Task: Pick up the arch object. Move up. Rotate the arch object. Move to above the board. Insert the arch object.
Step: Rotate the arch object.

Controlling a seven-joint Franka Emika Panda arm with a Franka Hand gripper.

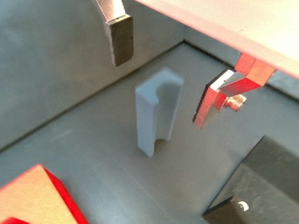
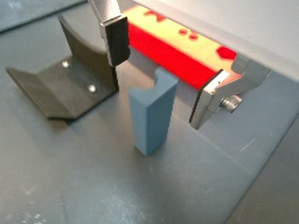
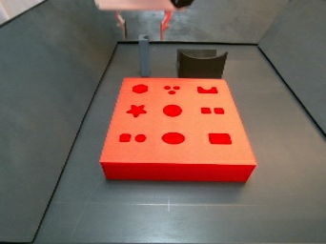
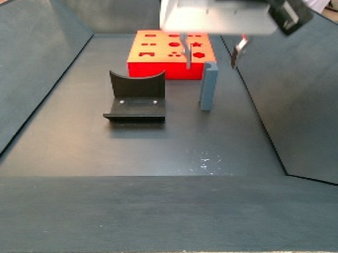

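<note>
The arch object [image 1: 156, 112] is a small blue-grey slab standing upright on the grey floor, its notch at the top. It also shows in a wrist view [image 2: 152, 118] and in both side views [image 3: 144, 52] [image 4: 209, 87]. My gripper [image 1: 162, 91] [image 2: 158, 94] is open and hangs just above it, one finger on each side, neither touching. The fingers [image 1: 121, 39] hold nothing. In the side views the gripper [image 3: 144, 23] [image 4: 218, 49] sits above the slab. The red-orange board [image 3: 174, 152] [image 4: 148, 67] [image 2: 176, 54] lies flat beside the slab.
The dark fixture [image 3: 200, 63] [image 4: 136, 96] [image 2: 65, 83] stands on the floor close to the arch object, on the side away from the nearest wall. Grey walls [image 3: 76, 57] enclose the floor on all sides; the slab is near a corner [image 1: 181, 39].
</note>
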